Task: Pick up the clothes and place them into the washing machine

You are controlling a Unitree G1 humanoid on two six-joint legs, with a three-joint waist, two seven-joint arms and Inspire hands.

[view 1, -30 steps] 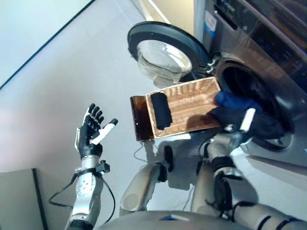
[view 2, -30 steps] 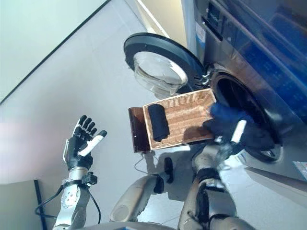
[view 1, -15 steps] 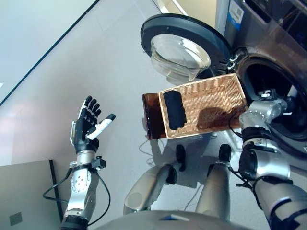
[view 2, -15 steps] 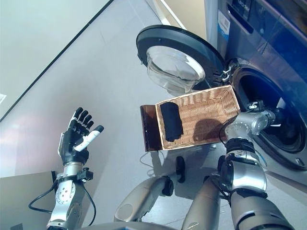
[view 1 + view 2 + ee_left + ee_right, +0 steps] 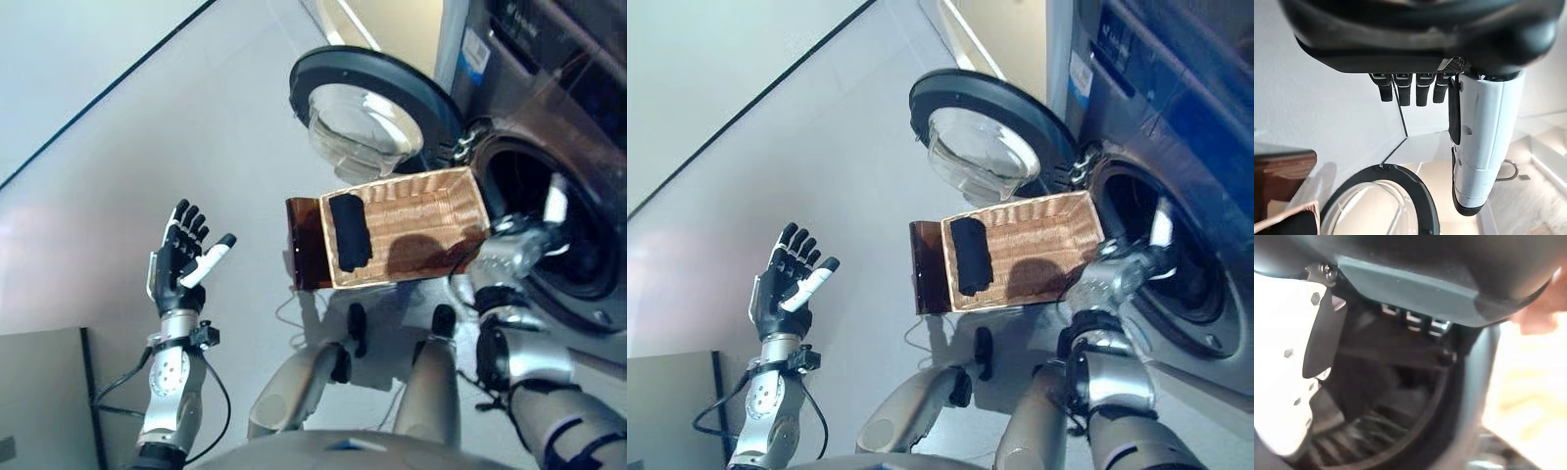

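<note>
We had carried the blue garment from the woven wicker basket point(image 5: 411, 225) into the grey washing machine's point(image 5: 549, 117) dark drum, where our right hand point(image 5: 534, 235), fingers spread wide, hung at the mouth, leaving one black rolled garment point(image 5: 347, 231) to fetch, our left hand point(image 5: 181, 264) spread empty.

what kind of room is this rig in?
Probably a laundry area or appliance test space: a front-loading washing machine with its round door swung open, and a wicker basket holding a dark garment on a brown wooden stand.
</note>
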